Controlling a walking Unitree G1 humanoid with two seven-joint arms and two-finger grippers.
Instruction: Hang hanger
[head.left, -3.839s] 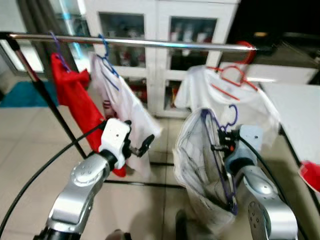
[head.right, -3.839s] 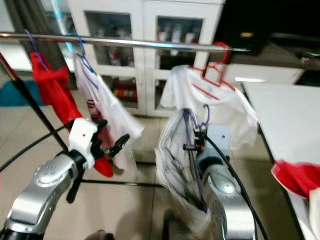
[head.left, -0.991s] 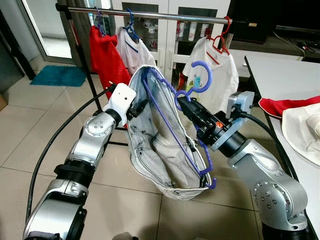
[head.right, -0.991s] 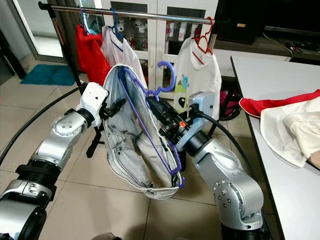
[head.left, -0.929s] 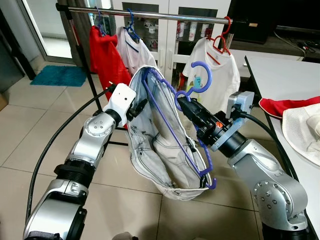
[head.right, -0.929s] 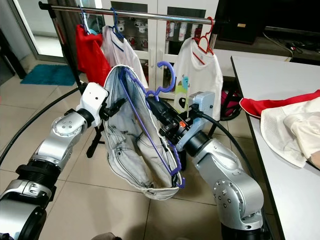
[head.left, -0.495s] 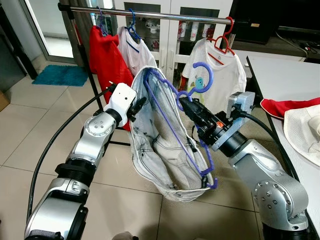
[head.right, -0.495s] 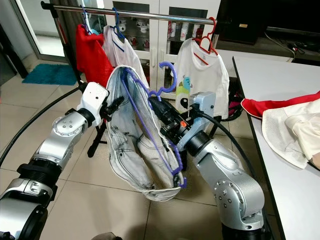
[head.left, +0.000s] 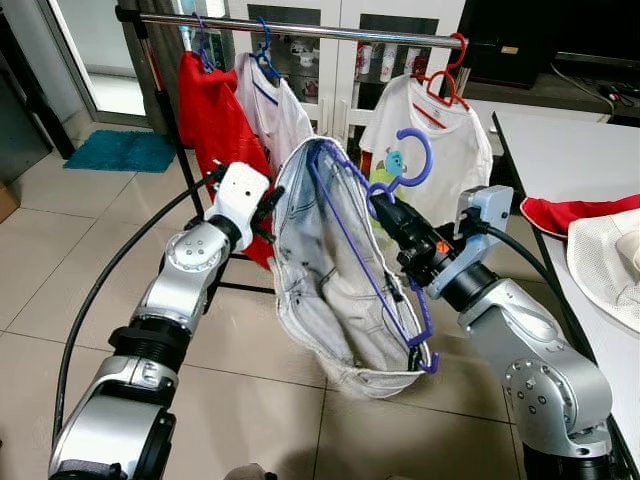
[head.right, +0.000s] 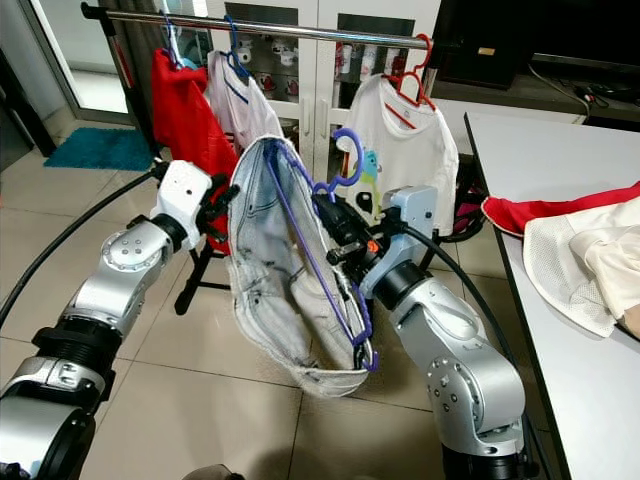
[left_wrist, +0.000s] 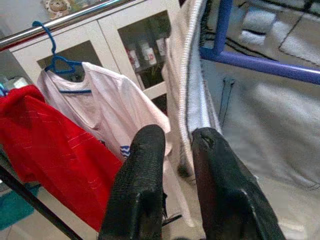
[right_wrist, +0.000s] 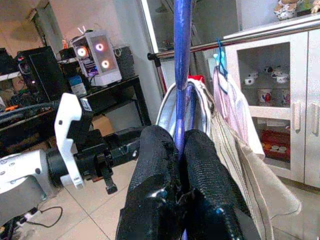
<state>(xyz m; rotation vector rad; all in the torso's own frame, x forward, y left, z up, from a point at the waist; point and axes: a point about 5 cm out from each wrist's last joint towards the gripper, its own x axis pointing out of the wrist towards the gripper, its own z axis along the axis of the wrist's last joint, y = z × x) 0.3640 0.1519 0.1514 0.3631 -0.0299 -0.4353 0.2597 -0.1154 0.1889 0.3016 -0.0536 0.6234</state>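
Note:
A purple hanger (right_wrist: 181, 60) carries a pale grey garment (head.left: 320, 285), held in the air in front of the chrome rail (head.left: 320, 28). My right gripper (head.left: 385, 205) is shut on the hanger's neck just below its hook (head.left: 429, 160); the wrist view shows the purple stem pinched between the fingers (right_wrist: 160, 150). My left gripper (head.left: 270, 203) is open at the garment's upper left edge, and the pale hem runs between its fingers (left_wrist: 145, 150). The hook sits below the rail, in front of the right-hand white shirt.
On the rail hang a red shirt (head.left: 215, 110), a white shirt on a blue hanger (head.left: 282, 100) and a white shirt on a red hanger (head.left: 445, 135). A white table (head.left: 560, 150) with red and white cloths stands right. A glass cabinet (head.left: 390, 60) is behind.
The hanger and garment have shifted slightly to the right. My right gripper keeps its hold. Compared with 3.8 s ago the camera has pulled back.

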